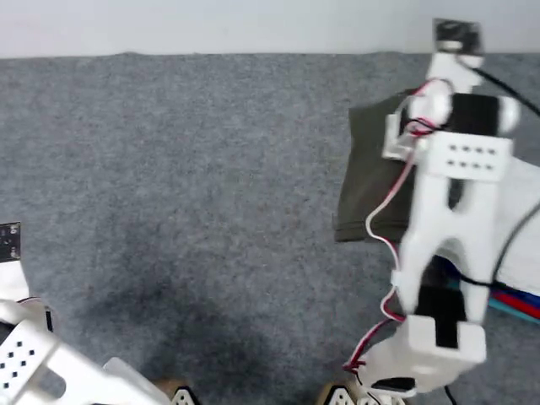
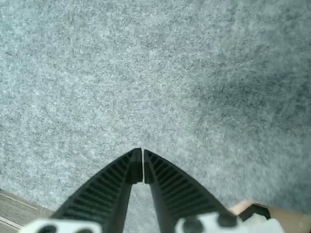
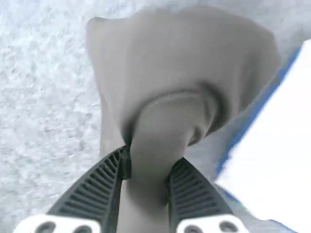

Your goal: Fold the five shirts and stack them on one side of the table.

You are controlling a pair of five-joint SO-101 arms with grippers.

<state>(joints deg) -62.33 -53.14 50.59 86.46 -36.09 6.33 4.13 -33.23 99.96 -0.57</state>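
- Grey and fuzzy, the bench point(image 1: 169, 169) fills the whole scene, and a pale wall point(image 1: 253, 25) runs along its far side.
- One dark shirt point(image 1: 371, 186) is held up over the bench. It looks folded into a block with straight edges.
- Just beside the dark shirt sits a pile of shirts point(image 1: 519, 297) — a white one on top, with blue and red edges peeking out under it. I think this is the side picked for stacking.
- The right arm point(image 1: 447, 211) hangs over the dark shirt and hides part of it.
- The right tool point(image 3: 148, 165) is grasping a bunch of the dark shirt's cloth. The cloth puckers up between the two jaws.
- My guess is that it holds the cloth so the dark shirt can be carried onto the pile just beside it.
- The pinch is on one small spot, so the fold could fall open if the dark shirt goes up too fast.
- The left arm point(image 1: 34, 354) is well apart from the dark shirt, at the near edge of the bench.
- The left tool point(image 2: 143, 158) is clenched with nothing in it — its tips touch over bare grey bench. It is likely kept there so it does not bump the dark shirt or get in the way.
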